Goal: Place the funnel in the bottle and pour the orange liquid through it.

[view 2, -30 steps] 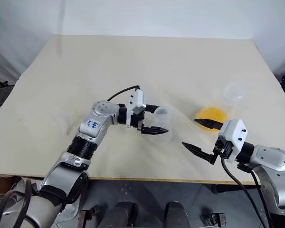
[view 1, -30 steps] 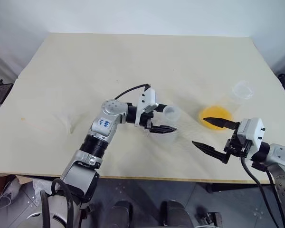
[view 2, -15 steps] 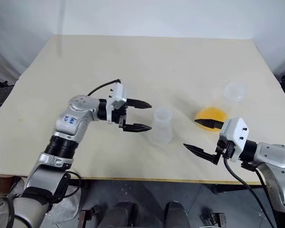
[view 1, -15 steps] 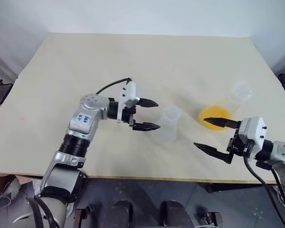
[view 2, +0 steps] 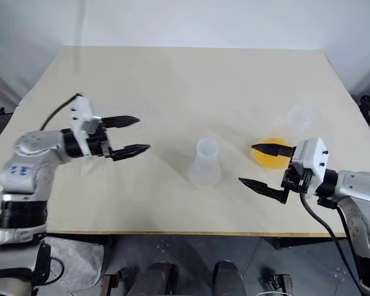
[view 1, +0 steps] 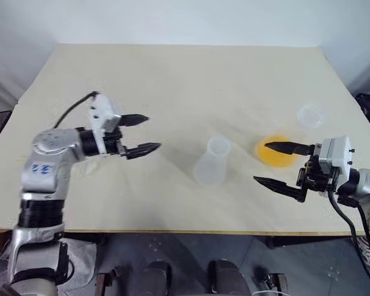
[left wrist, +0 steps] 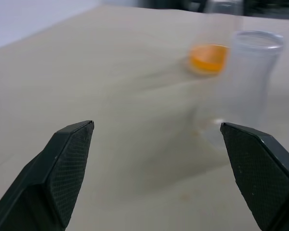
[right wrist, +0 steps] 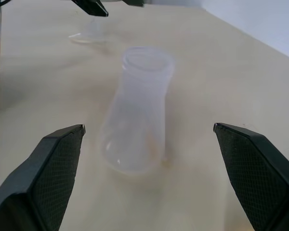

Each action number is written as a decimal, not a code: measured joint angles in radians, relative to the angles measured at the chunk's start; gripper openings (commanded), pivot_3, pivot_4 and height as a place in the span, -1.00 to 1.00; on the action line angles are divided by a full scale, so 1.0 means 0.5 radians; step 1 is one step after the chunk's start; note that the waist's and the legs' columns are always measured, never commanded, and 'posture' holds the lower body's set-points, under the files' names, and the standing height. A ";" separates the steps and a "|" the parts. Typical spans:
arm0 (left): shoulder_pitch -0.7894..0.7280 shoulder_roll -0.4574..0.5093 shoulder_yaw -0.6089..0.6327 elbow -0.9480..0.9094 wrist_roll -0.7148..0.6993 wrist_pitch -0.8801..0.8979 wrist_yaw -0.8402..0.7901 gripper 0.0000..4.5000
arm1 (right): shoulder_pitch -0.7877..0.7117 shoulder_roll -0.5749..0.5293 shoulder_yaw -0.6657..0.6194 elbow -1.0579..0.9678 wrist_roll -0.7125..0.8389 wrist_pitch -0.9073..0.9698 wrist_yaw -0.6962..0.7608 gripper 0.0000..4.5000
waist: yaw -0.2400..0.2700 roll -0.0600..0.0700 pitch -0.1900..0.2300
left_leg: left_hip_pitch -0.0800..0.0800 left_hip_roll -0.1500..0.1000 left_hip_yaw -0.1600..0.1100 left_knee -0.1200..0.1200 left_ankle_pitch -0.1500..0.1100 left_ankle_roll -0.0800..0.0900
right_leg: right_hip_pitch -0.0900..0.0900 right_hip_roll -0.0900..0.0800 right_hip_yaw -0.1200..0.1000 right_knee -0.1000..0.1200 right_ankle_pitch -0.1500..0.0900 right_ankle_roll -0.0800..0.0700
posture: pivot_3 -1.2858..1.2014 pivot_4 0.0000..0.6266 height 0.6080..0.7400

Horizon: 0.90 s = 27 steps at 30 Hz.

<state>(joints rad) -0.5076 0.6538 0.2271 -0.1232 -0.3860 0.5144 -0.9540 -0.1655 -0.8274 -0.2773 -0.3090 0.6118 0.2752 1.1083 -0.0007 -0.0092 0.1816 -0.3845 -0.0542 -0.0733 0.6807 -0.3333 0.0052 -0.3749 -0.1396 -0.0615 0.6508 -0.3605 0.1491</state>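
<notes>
My left hand (view 1: 153, 131) is open wide and holds nothing. It hangs over the left part of the table (view 1: 172, 74), with its fingers pointing at the bottle (view 1: 211, 161). My right hand (view 1: 260, 163) is open and empty too. It waits near the front edge, just beside the orange liquid (view 1: 276, 152). The bottle stands up by itself in the middle, between my two hands, and nothing is in its neck yet. The orange liquid sits low in a clear flask (view 1: 311, 115) to the right of the bottle. The funnel (right wrist: 89, 34) lies on the table on the far left, close under my left hand. I think my job now is to get the funnel. To do it well, I should bring my left hand down slowly, one finger on each side of the round rim. I should squeeze softly, because the funnel looks thin and light and could pop away. It is clear and hard to see, so I must aim with care. I must also keep my arm away from the bottle so it does not tip.
</notes>
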 measured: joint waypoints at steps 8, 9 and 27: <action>0.797 0.044 0.659 -0.437 -0.147 0.208 0.310 0.99 | -0.131 -0.022 0.022 -0.011 0.108 0.119 0.068 1.00 | 0.014 0.000 0.000 | -0.001 0.001 -0.003 0.001 0.000 0.000 | 0.003 -0.002 0.017 -0.013 0.000 0.000 | 0.03 -0.52 1.00; 0.929 0.042 0.744 -0.485 -0.161 0.203 0.310 0.99 | -0.151 -0.023 0.035 -0.011 0.115 0.124 0.080 1.00 | 0.012 0.001 -0.001 | -0.001 0.000 -0.001 -0.001 -0.001 0.002 | 0.004 -0.003 0.018 -0.014 0.000 0.000 | 0.03 -0.52 1.00; 1.013 0.304 0.786 -0.667 -0.317 1.129 0.865 0.99 | -0.334 -0.031 0.174 0.123 0.085 0.152 0.236 1.00 | 0.047 0.002 -0.001 | -0.001 -0.003 -0.001 0.000 -0.003 0.004 | 0.002 -0.005 0.021 -0.015 0.000 0.000 | 0.03 -0.52 1.00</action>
<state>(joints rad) -0.0010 0.8061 0.6201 -0.4565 -0.5446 1.0788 -0.5216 -0.3325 -0.8428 -0.1905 -0.2477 0.6543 0.3513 1.2261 0.0230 -0.0082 0.1810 -0.3851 -0.0556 -0.0740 0.6806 -0.3348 0.0072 -0.3739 -0.1423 -0.0508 0.6435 -0.3605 0.1490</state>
